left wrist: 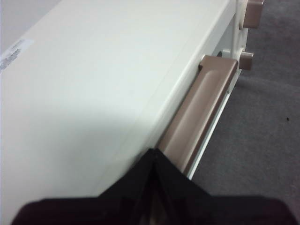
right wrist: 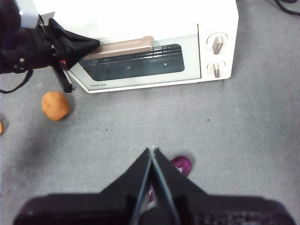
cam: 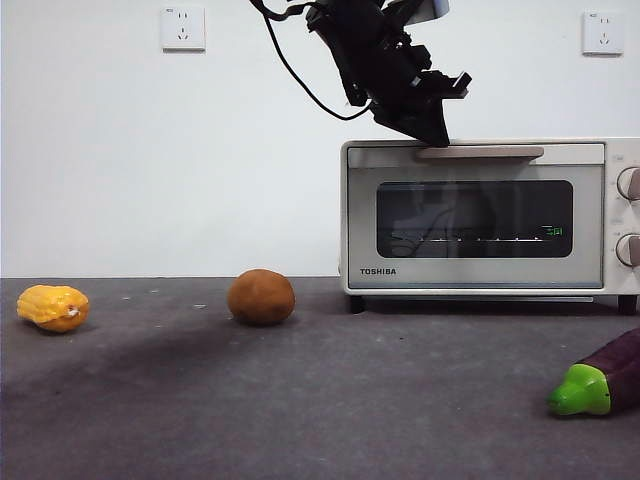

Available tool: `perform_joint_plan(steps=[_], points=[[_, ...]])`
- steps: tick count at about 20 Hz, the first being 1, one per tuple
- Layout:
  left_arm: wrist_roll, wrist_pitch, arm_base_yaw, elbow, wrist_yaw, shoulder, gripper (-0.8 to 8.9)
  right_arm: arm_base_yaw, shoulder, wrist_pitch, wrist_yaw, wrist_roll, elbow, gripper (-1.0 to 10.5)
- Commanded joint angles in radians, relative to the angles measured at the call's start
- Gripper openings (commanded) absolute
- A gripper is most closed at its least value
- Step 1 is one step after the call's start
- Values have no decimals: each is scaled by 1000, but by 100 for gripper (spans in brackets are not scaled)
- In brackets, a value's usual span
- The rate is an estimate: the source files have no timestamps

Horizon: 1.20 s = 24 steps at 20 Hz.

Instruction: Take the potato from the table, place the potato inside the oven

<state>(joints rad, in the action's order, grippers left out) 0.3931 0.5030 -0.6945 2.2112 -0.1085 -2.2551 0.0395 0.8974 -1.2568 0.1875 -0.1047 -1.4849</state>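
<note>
The brown potato [cam: 261,297] lies on the dark grey table [cam: 300,410], left of the cream-white oven [cam: 480,215], whose glass door is closed. My left gripper [cam: 438,137] hangs just over the left end of the beige bar handle [cam: 480,152], jaws shut and holding nothing. In the left wrist view its tip [left wrist: 152,153] sits at the edge of the oven top, beside the handle [left wrist: 201,117]. My right gripper [right wrist: 152,150] is shut and empty, high above the table. Its view shows the potato [right wrist: 55,105], the oven [right wrist: 220,18] and the left gripper [right wrist: 93,44].
A yellow corn cob [cam: 53,307] lies at the far left. A purple eggplant with a green cap [cam: 600,385] lies at the front right, seen under the right gripper as the eggplant [right wrist: 181,165]. Two knobs [cam: 630,215] sit on the oven's right side.
</note>
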Motion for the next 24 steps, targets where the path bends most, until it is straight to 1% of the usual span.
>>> perform_joint_plan(steps=[1,4,9,11,13,15,18,24], points=[[8,69,2,-18,-4,-47,-8,-2,-3,0,4,0,-3,0],[0,121,-3,-18,-49,-77,-8,-14,-3,-2,4,0,-3,0],[-16,133,-11,-18,-47,-89,-8,-42,-3,-4,3,0,-3,0],[-45,170,-11,-18,-49,-89,-8,-42,-3,-4,3,0,-3,0],[-44,204,-14,-18,-48,-91,-8,-44,-3,-4,3,0,-3,0],[-51,204,-21,-18,-48,-91,-8,-48,-4,-5,3,0,-3,0],[-111,248,-30,-18,-48,-91,-8,-48,-5,-9,3,0,-3,0],[-166,365,-44,-18,-48,-91,-8,-48,-6,-9,3,0,-3,0]])
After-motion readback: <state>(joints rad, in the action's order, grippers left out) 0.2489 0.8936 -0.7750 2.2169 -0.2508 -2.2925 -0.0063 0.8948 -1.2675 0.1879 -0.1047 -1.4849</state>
